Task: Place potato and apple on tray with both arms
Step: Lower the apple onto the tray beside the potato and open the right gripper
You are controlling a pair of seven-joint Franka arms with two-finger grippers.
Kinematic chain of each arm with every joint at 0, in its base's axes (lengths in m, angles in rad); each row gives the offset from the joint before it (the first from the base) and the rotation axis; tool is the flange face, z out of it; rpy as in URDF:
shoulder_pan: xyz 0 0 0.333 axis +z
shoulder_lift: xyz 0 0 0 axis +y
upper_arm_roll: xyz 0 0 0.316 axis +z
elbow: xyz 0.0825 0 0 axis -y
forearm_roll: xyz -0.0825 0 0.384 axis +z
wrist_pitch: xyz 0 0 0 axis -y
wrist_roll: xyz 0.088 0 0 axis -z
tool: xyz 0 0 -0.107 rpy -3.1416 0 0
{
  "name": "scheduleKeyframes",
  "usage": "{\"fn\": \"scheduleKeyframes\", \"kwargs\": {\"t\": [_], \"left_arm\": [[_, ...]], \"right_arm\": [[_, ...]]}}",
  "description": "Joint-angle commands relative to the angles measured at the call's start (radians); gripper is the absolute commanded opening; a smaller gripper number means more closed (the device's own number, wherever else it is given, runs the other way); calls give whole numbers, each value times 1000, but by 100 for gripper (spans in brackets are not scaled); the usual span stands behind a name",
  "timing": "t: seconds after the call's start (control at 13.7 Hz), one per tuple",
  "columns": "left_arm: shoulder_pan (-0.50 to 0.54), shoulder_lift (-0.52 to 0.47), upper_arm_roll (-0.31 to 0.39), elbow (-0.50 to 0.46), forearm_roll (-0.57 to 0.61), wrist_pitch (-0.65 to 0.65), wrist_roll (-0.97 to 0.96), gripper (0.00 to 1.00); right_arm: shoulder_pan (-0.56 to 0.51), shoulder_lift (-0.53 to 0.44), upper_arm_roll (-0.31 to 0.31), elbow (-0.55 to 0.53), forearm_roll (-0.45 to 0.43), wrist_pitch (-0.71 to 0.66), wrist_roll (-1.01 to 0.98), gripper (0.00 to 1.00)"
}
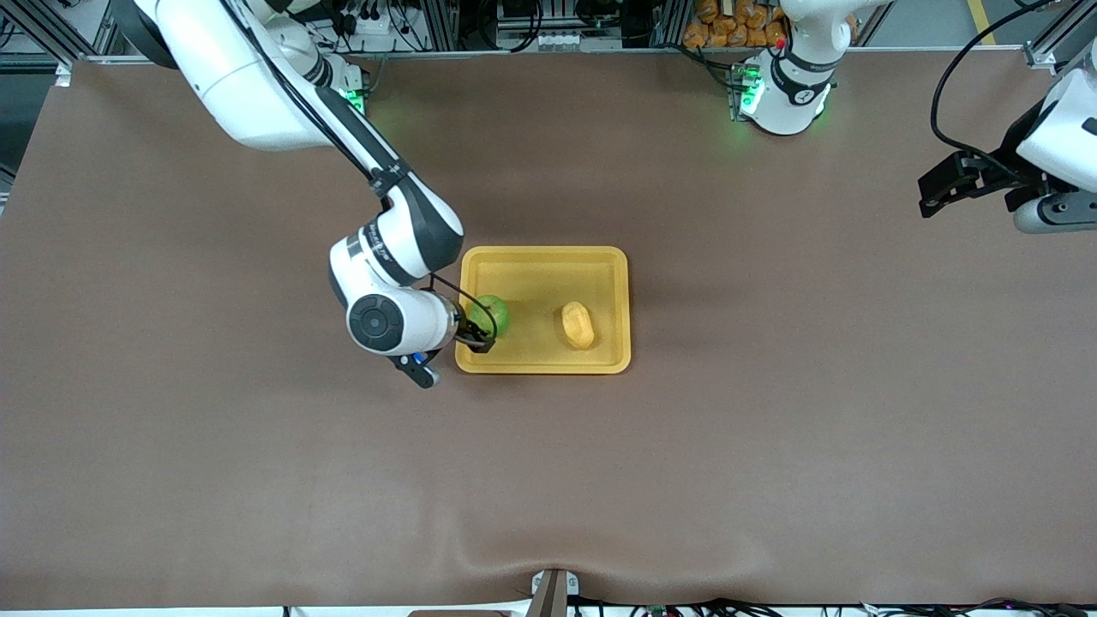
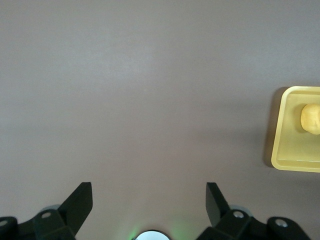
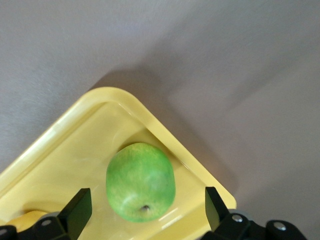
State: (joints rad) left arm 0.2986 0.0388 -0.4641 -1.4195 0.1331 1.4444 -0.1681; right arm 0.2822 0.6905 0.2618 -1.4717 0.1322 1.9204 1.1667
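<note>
The yellow tray (image 1: 544, 254) lies mid-table. The green apple (image 1: 492, 314) rests in it, at the end toward the right arm. The yellow-orange potato (image 1: 578, 326) lies in the tray beside the apple, toward the left arm's end. My right gripper (image 1: 478, 329) hangs over the apple, open. In the right wrist view its fingers stand wide on either side of the apple (image 3: 141, 182) without touching it, and the tray's rim (image 3: 150, 120) shows. My left gripper (image 1: 945, 183) is open and empty over bare table at the left arm's end. The left wrist view shows the tray's corner (image 2: 281, 150) and the potato (image 2: 311, 118).
The brown table cover (image 1: 771, 428) spreads around the tray. A bin of orange items (image 1: 728, 21) stands off the table by the left arm's base.
</note>
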Motion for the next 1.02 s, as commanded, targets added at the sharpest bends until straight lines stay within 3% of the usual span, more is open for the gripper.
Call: {"fn": "scheduleKeyframes", "kwargs": {"t": [0.0,0.22,0.36,0.51,0.73,0.95], "left_arm": [[17,-27,-2,-15,-27,-19,74,100],[30,-51,10,-22,-46,-48,116,100],[-66,-83,121,-44,-70,-65,114,100],[-250,-126,314,-97,-81,-64,113,100],[-334,-183,392,-166,-90,-47,110,100],[-440,-214,493,-203,-90,-29,87,100]], "right_arm": [[-41,-31,10,42,0,-76,11,100],[-64,-35,7,105,-2,-176,10,100],[-92,-40,5,152,-2,-251,7,100],[-121,-77,8,165,-12,-287,2,100],[-146,-124,8,165,-78,-340,-56,100],[-196,-163,8,165,-85,-412,-178,100]]}}
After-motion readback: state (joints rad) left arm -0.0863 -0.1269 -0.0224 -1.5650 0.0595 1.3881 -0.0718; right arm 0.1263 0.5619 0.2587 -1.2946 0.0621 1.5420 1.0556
